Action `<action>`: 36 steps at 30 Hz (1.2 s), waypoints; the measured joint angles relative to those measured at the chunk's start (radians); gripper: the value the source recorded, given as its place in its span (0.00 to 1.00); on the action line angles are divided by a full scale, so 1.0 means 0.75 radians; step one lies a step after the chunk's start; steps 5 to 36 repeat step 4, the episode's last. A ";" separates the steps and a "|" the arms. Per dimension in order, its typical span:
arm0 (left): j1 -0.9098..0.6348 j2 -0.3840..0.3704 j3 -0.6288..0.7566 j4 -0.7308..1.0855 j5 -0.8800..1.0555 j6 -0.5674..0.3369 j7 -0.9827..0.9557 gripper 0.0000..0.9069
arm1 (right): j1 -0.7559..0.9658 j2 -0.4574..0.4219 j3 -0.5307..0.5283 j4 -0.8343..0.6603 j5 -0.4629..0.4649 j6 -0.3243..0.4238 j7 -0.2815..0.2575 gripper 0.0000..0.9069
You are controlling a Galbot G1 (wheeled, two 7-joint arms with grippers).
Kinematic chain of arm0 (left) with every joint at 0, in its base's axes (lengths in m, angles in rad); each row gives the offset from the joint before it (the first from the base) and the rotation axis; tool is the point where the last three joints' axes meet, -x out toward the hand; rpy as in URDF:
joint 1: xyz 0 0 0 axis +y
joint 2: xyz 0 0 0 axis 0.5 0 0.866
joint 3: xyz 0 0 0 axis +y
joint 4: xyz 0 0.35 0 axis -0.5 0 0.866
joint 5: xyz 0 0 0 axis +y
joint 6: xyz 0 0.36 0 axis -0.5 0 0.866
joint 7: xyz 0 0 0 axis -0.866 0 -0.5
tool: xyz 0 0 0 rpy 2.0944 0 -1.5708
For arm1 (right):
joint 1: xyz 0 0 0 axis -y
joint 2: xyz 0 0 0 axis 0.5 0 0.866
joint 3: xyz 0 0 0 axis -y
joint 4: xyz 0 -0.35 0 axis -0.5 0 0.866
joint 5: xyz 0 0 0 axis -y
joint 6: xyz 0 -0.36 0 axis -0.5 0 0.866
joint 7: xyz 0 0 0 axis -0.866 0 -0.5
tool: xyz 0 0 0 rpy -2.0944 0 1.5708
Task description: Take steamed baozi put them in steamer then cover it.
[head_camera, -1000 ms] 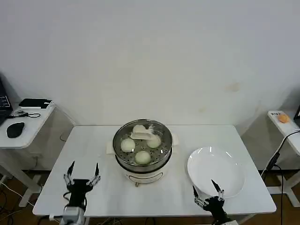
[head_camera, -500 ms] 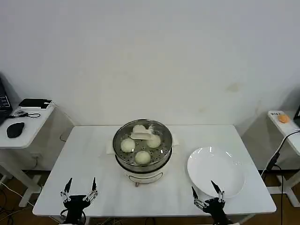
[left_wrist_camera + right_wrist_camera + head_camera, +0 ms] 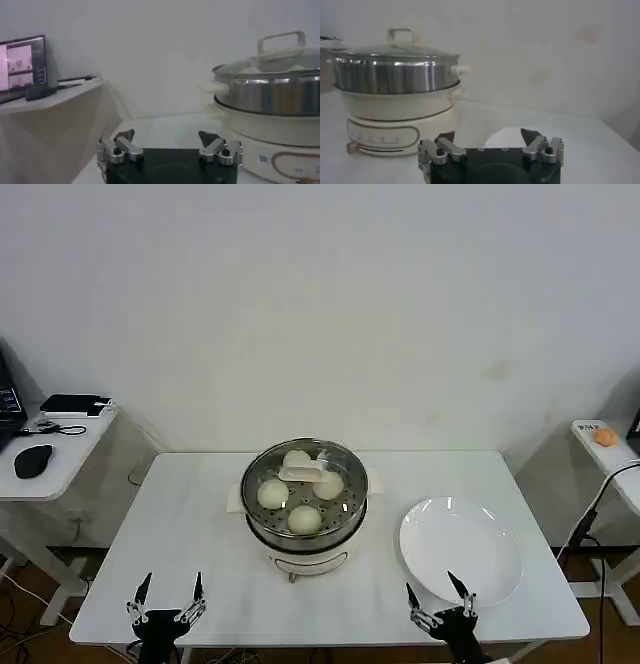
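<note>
Steamer sits mid-table, slightly toward the far edge, on its white base. I count four buns on the perforated tray inside, seen through the glass. The lid lies seated on the steamer rim, level, with its pale handle on top; from the left wrist view the handle stands upright above the metal rim. I judge the task as good as done: buns in, cover on.

The white plate lies bare to the right of the steamer, near it but not touching.

Left gripper hangs at the near table edge, left of the steamer and well apart from it, fingers spread, holding nothing. Right gripper hangs at the near edge by the plate's front rim, fingers likewise spread and empty.

Key relation: the steamer lies forward of both grippers and between them, right of the left one, left of the right one. Neither looks clearly nearer. The lid handle's long axis runs roughly left-right across the table. If any reseating were needed, I would judge either arm could reach; otherwise only parking remains.
</note>
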 measured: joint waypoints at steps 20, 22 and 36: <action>0.013 0.008 0.002 -0.012 -0.002 0.011 0.001 1.00 | -0.010 -0.003 -0.005 0.011 0.011 -0.008 0.007 1.00; 0.013 0.008 0.002 -0.012 -0.002 0.011 0.001 1.00 | -0.010 -0.003 -0.005 0.011 0.011 -0.008 0.007 1.00; 0.013 0.008 0.002 -0.012 -0.002 0.011 0.001 1.00 | -0.010 -0.003 -0.005 0.011 0.011 -0.008 0.007 1.00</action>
